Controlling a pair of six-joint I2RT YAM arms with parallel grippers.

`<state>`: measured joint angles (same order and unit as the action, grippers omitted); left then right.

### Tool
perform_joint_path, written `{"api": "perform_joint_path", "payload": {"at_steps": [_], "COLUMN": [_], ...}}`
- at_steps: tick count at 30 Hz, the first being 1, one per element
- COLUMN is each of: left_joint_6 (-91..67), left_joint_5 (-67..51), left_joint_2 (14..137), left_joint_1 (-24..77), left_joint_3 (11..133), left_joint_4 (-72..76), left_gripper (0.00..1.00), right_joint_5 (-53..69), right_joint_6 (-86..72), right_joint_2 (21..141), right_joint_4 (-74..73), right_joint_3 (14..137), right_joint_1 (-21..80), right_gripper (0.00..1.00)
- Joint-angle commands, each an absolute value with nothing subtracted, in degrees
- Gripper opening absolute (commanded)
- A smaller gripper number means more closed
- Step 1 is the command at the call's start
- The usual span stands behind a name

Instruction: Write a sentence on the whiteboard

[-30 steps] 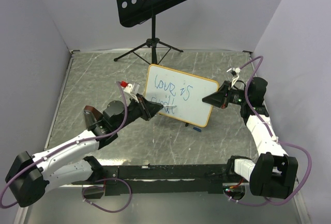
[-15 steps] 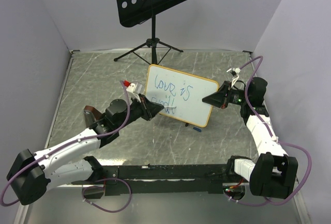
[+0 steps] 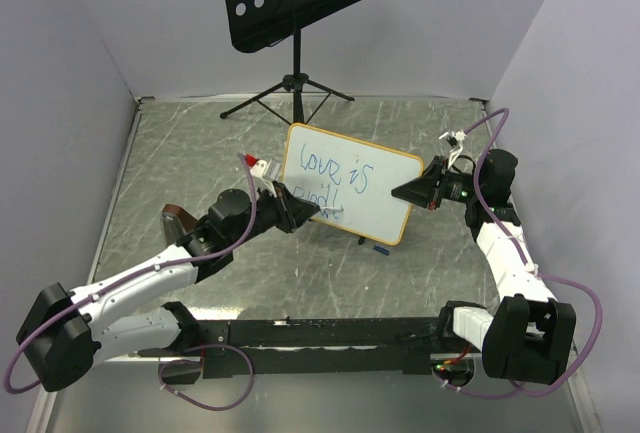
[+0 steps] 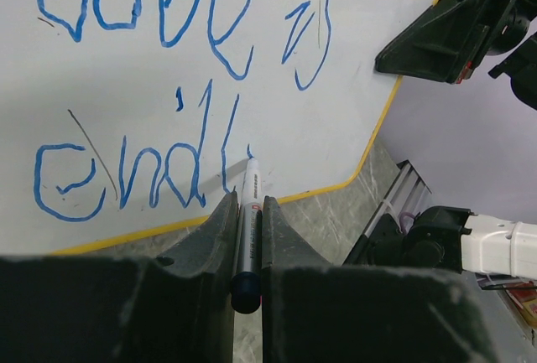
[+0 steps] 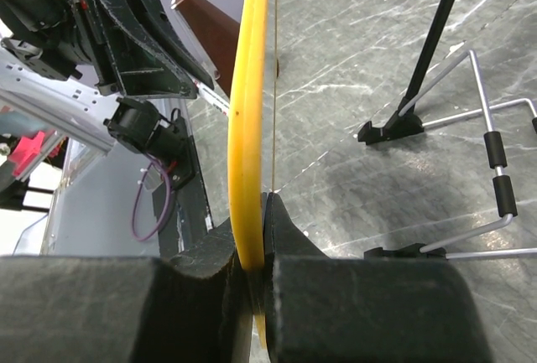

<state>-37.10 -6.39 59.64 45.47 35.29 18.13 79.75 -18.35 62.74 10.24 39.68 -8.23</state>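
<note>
One marker [image 4: 248, 204] touches whiteboard [image 4: 352, 86]; sentence [image 4: 193, 86] unfinished

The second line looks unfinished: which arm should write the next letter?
Left. Its jaws grip the marker, tip on the whiteboard where the sentence stops; the right jaws clamp the board's edge.

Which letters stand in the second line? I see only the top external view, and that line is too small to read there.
Observer: Left wrist view: the second line of the sentence reads "endl", in blue.
Operator: Where is the pen tip?
Observer: The marker in the left gripper has its tip on the whiteboard, just right of the "l".
Operator: Who holds the board?
Observer: Right wrist view: the right gripper is shut on its yellow edge.
</note>
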Motion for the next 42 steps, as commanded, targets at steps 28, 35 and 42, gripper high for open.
{"api": "perform_joint_path", "payload": {"at_steps": [28,35,42], "left_joint_6": [-36.8,-36.8,-37.1], "left_joint_5": [-1.9,-3.4,-5.0], "left_joint_2": [58.7,58.4,59.7], "left_joint_1": [44.4,43.9,43.9], "left_joint_3": [36.7,35.9,35.6], "left_joint_4": [19.7,17.7,16.0], "left_gripper": [0.01,0.01,0.01], "right_joint_5": [82.9,82.9,82.9], "right_joint_6": [-18.2,-18.3,-18.3], "right_joint_2": [61.3,61.3,61.3], "right_joint_4": [13.7,13.8,13.8], "right_joint_3": [40.9,40.9,40.9], "right_joint_1": [-8.1,-8.0,-8.0], "right_gripper": [0.00,0.00,0.00]}}
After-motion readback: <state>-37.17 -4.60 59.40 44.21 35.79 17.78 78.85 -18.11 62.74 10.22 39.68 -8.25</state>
